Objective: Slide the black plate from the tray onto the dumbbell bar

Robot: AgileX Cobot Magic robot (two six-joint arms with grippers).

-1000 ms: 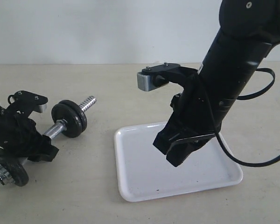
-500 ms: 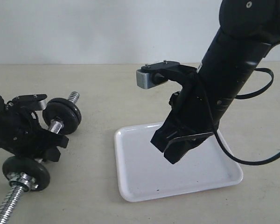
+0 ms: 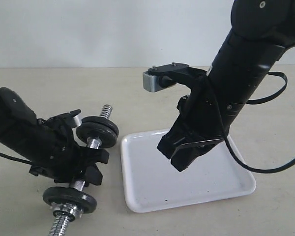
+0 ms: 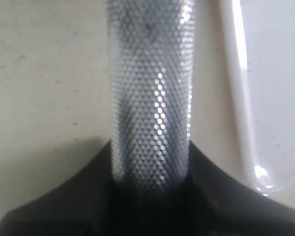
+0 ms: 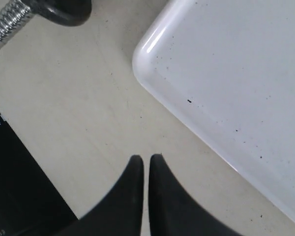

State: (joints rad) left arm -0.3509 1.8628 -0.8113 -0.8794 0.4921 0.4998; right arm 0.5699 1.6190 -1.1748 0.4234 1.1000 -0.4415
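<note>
Chrome dumbbell bar (image 4: 150, 98) sits clamped in left gripper (image 3: 84, 160).

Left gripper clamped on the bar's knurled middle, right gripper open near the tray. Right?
No: the right gripper is shut, jaws closed together in the right wrist view. Corrected: left gripper clamped on the knurled middle of the dumbbell bar, right gripper shut near the tray.

One white tray (image 3: 147, 191), one chrome dumbbell bar (image 3: 93, 143), three black weight discs, counted as two upper discs (image 3: 97, 130) and a lower disc (image 3: 70, 198), one beige worktop (image 3: 137, 98), and two black robot arms, a left arm (image 3: 24, 135) and a right arm (image 3: 241, 69)
</note>
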